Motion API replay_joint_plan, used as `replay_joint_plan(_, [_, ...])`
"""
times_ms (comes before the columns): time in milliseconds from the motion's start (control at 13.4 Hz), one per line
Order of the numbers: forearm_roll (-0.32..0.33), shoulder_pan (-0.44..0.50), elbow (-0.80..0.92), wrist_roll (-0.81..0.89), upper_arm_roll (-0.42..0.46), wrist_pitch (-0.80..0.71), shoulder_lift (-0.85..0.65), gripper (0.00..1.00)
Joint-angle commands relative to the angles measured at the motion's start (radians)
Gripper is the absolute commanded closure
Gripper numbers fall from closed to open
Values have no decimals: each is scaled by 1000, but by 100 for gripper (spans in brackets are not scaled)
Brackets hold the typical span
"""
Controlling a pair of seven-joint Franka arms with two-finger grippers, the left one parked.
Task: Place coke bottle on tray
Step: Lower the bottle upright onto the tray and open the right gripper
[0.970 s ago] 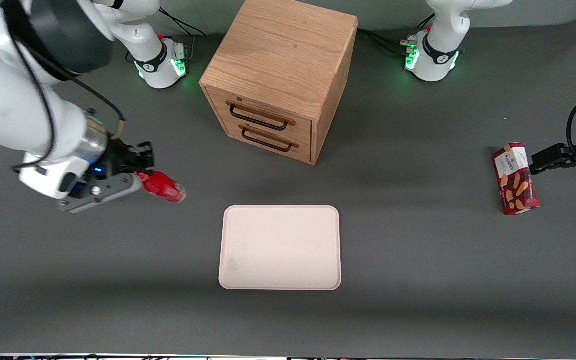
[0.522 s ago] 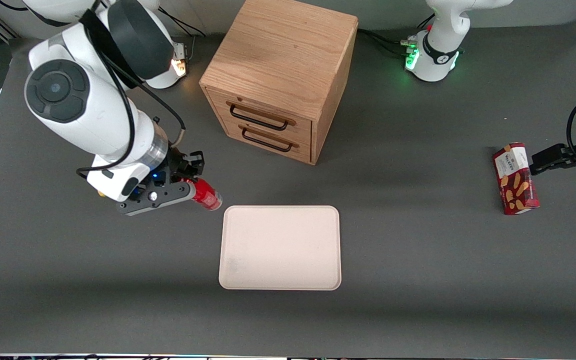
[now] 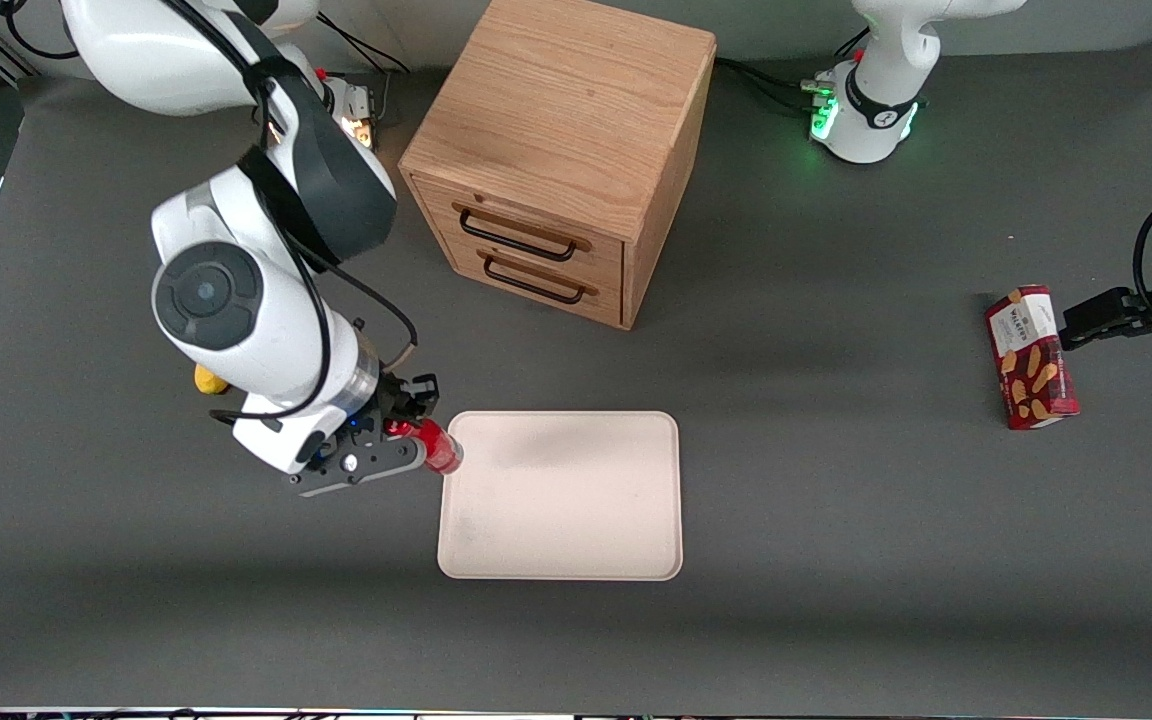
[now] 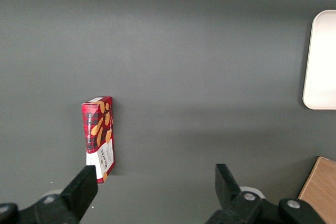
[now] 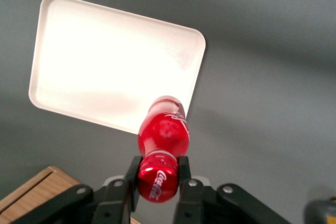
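Observation:
My right gripper is shut on the coke bottle, a small all-red bottle held by its cap end and carried above the table. The bottle hangs over the rim of the tray at the corner nearest the working arm. In the right wrist view the red cap with white lettering sits clamped between both fingers, the gripper looks down past the coke bottle, and the cream tray lies below it with nothing on it. The tray's edge also shows in the left wrist view.
An oak two-drawer cabinet stands farther from the front camera than the tray. A red snack box lies toward the parked arm's end of the table. A small yellow object peeks out beside the working arm.
The right arm has carried the bottle sideways toward the tray and nearer the front camera; the bottle now reaches the tray's corner, where before it was well short of it.

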State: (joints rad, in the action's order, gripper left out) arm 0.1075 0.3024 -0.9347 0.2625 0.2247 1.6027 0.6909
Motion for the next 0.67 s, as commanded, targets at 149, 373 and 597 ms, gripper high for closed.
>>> replay_joint_plan(149, [15, 14, -76, 26, -8, 115, 36, 100])
replay_joint_plan(373, [21, 14, -79, 26, -8, 120, 74, 100])
replay_joint_plan(597, [21, 14, -96, 26, -8, 157, 91, 100])
